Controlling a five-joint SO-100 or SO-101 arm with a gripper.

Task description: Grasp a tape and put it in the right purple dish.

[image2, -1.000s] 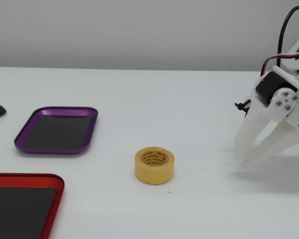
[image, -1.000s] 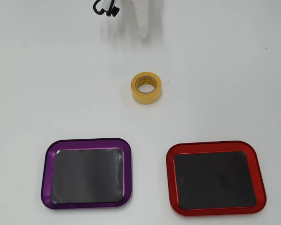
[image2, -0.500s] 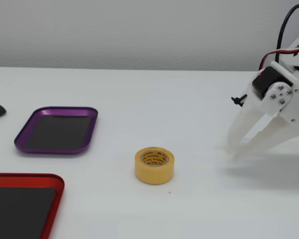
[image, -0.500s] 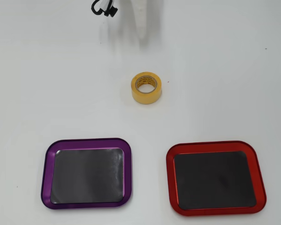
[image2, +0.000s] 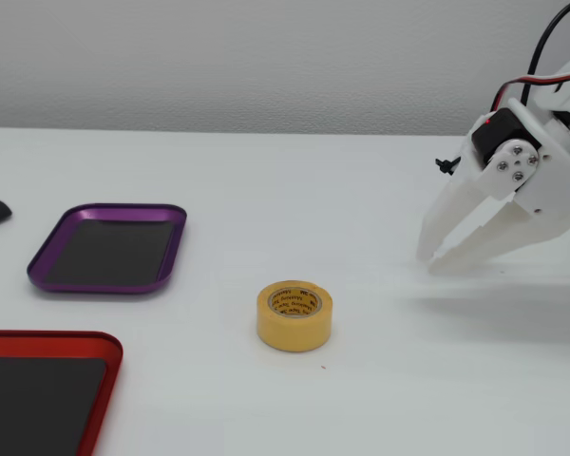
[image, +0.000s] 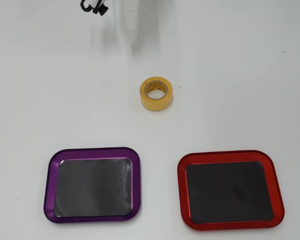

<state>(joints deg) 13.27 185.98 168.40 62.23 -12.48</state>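
Lying flat, hole up, the yellow tape [image2: 294,314] sits apart from the empty, nearly closed end effector [image2: 429,260].

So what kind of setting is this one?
Probably a lab or hobby robot test bench: a bare white table against a plain wall, a white arm's hand, and staged props, namely tape, purple dish and red tray.

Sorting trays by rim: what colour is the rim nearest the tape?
Purple, clearest in the fixed view.
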